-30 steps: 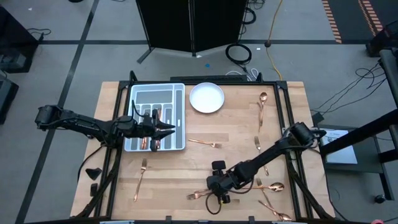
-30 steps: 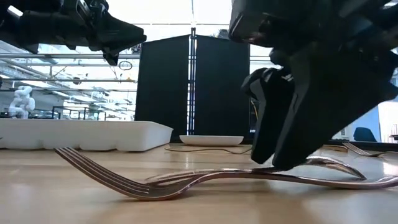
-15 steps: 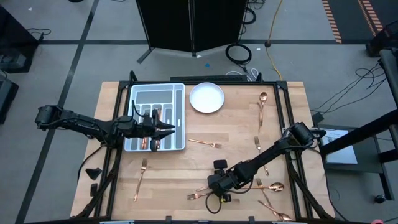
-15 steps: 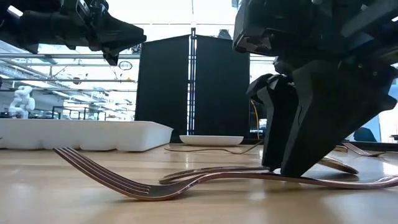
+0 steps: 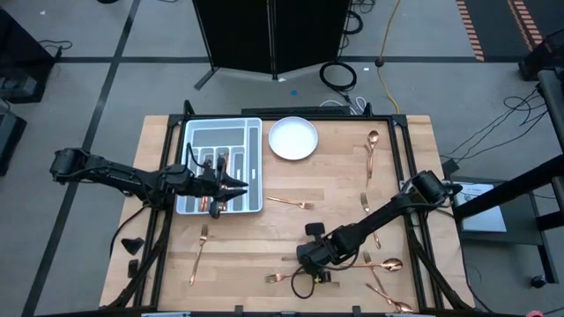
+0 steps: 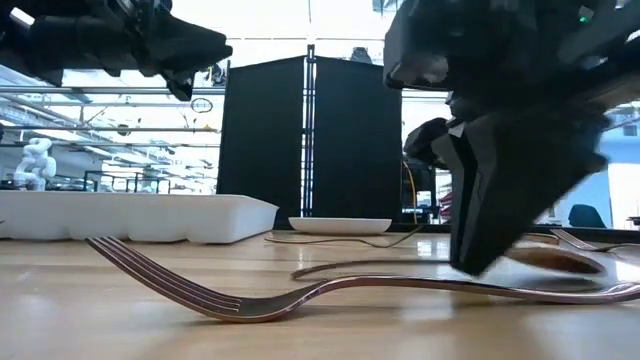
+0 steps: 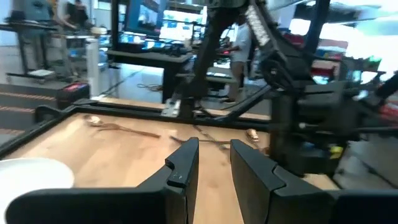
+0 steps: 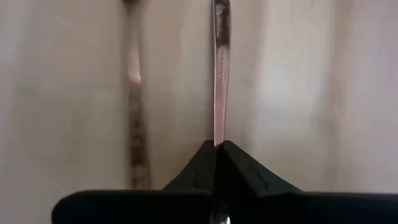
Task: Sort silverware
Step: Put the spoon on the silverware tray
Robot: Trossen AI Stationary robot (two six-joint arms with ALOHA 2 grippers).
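A pale wooden table [image 5: 335,229] fills the middle of the high view, with a dark arm coming in from each side. Near its far left corner lies a grey compartmented tray [image 5: 256,167], some copper pieces already lying in its slots, and just beside it stands a white round plate [image 5: 293,138].

The left gripper [image 5: 240,186] hangs over the near part of the tray, its fingers [image 7: 184,163] standing slightly apart with nothing between them.

The right gripper [image 5: 306,258] is down at the table near the front edge. Its fingers [image 8: 200,163] are pressed together on the thin handle of a piece of silverware [image 8: 220,74], pinched partway along; whether it is a fork or a spoon is hard to say from the wrist view. A second handle [image 8: 134,93] lies beside it on the wood.

The remaining silverware is scattered on the table: a fork [image 5: 198,254] at front left, a fork [image 5: 292,203] in the middle, a spoon [image 5: 371,151] at far right, a spoon [image 5: 386,264] at front right, and a fork [image 6: 300,293] lying closest to the low camera.
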